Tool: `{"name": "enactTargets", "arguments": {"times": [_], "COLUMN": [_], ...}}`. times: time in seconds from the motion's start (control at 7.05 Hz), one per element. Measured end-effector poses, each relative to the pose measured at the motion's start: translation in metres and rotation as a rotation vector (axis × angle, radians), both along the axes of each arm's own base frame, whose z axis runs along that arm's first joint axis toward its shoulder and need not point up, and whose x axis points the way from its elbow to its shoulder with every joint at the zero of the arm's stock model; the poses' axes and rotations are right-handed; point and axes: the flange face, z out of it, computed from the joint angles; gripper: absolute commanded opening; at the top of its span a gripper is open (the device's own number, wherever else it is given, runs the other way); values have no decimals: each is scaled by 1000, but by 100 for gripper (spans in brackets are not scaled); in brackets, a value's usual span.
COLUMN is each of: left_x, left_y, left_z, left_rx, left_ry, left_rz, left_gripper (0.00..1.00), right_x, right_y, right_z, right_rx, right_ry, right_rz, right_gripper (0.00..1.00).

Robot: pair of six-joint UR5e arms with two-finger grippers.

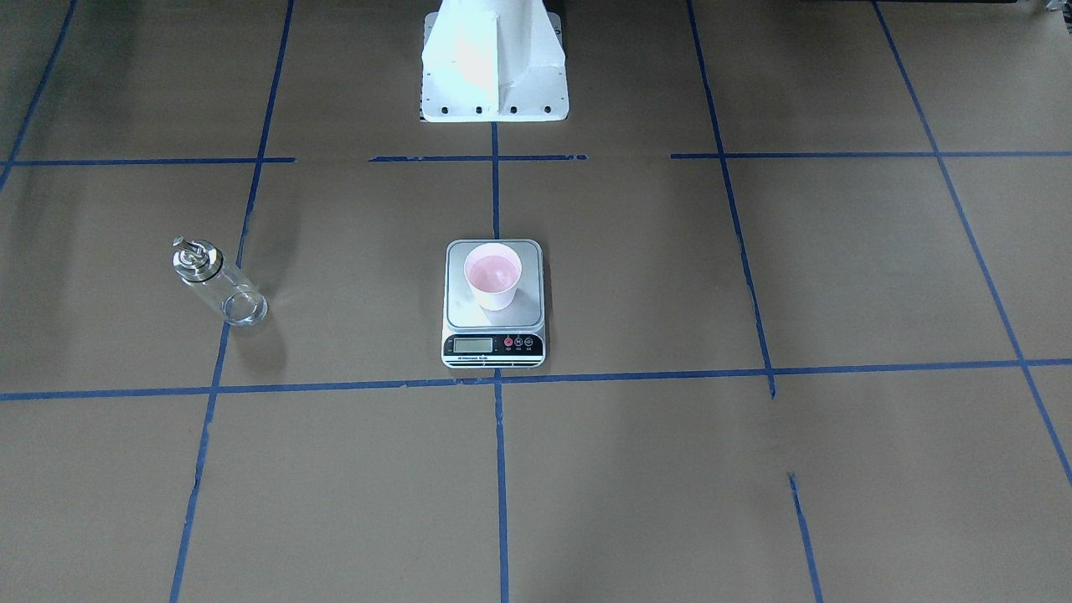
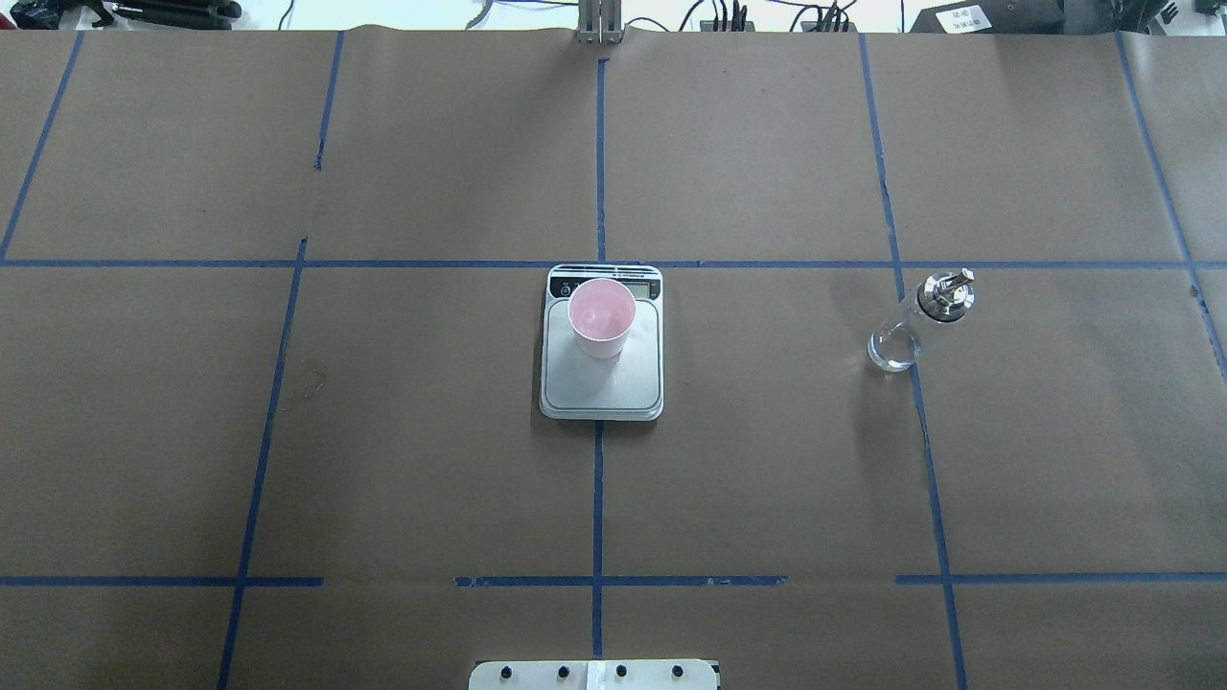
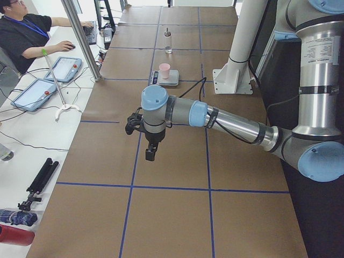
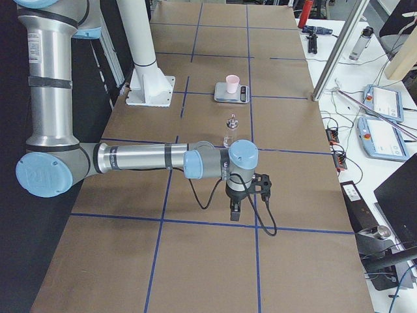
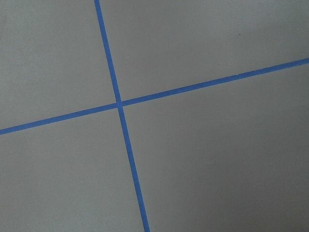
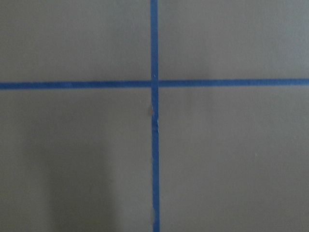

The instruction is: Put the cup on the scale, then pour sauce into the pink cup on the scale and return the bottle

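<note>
Hovering above tabletop [image 2: 431, 460], left fingers [image 3: 150, 153]: open or closed, cannot tell. Cup [image 2: 601, 316] upright on scale [image 2: 602, 388], well away from both. Bottle [image 2: 911, 331] upright on tabletop, well away from right fingers [image 4: 234, 212], untouched; their state likewise indeterminate.

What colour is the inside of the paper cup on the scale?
Pink; the small tapered paper cup shows it best in the front-facing view.

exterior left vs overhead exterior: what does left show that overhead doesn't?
Exterior left only: the left arm, its end effector hanging above the table, and an operator at a side desk. Overhead: no arm in frame. Both: the cup upright on the scale, the bottle standing apart from it.
</note>
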Motion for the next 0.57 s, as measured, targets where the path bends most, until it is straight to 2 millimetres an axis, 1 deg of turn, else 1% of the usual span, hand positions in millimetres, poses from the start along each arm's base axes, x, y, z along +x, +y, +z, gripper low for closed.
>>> {"name": "enactTargets", "arguments": {"times": [0.14,0.28,0.43,0.57], "left_x": [0,0,0,0], "left_y": [0,0,0,0], "left_z": [1,1,2,4], "left_rx": [-1,-3,-5,-8], "left_ry": [0,0,0,0], "left_rz": [0,0,0,0], "left_gripper": [100,100,100,100], "right_x": [1,3,4,4], "right_y": [30,54,69,75], "right_z": [10,14,17,18], "right_rx": [11,55,110,137], "right_ry": [2,-1,-7,-12], "right_rz": [-48,-76,-88,-93], "right_gripper": [100,100,100,100]}}
